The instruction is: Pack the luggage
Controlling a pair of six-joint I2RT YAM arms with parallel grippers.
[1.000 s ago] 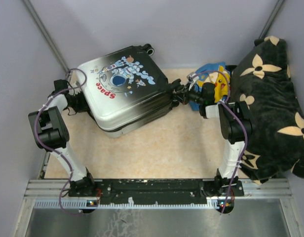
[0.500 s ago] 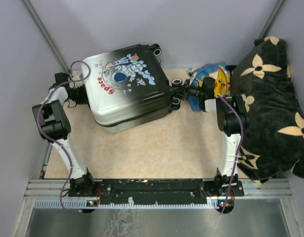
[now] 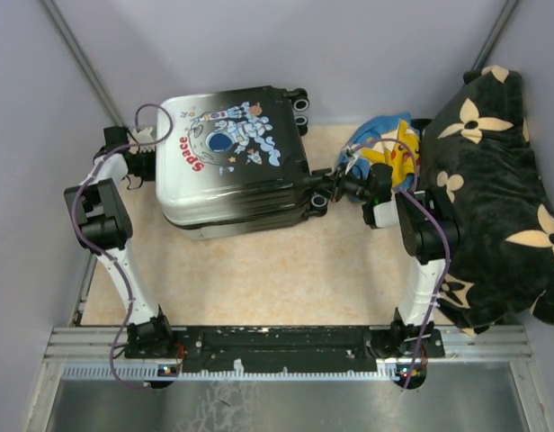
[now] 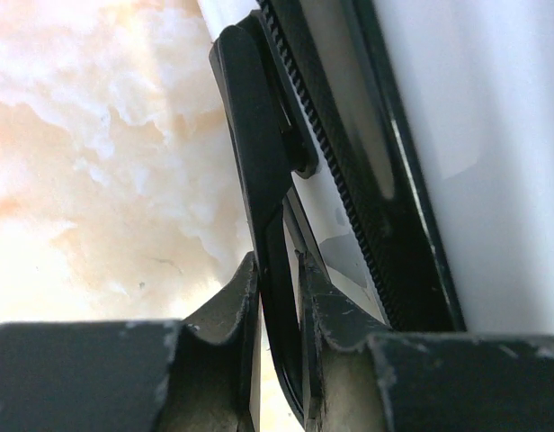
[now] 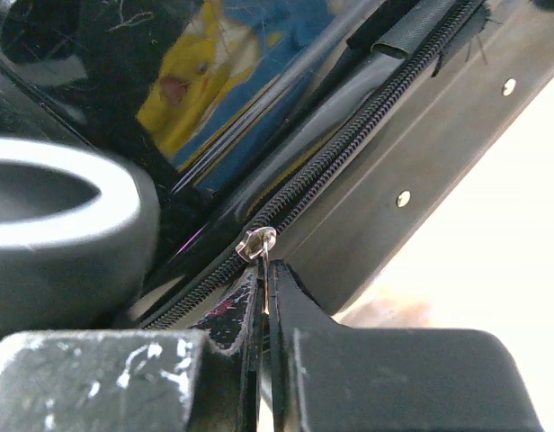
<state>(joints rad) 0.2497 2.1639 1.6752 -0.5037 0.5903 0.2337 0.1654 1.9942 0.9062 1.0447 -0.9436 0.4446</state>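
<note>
The luggage [image 3: 227, 157] lay flat on the tabletop [image 3: 286, 270], left of centre and toward the far side, with its astronaut print facing up. Its long axis ran roughly left to right. The wheels [image 3: 301, 99] marked the right-hand end, and the paler end pointed left.

From above, the left end effector [image 3: 138, 144] sat against the luggage's left end and the right end effector [image 3: 335, 184] against the near right corner. That view did not show what either one held. A blue and yellow item [image 3: 385, 144] lay just right of the luggage, with a black flowered cushion [image 3: 493, 180] beyond it.

The left wrist view showed the left end effector [image 4: 277, 279] clenched on a thin black strap [image 4: 259, 135] standing off the luggage's edge, beside a line of zip teeth [image 4: 349, 180].

The right wrist view showed the right end effector [image 5: 265, 279] pinching the small metal zip pull [image 5: 257, 241]. The zip ran diagonally across the glossy black shell, which reflected yellow and blue. A wheel filled the left of that view.
</note>
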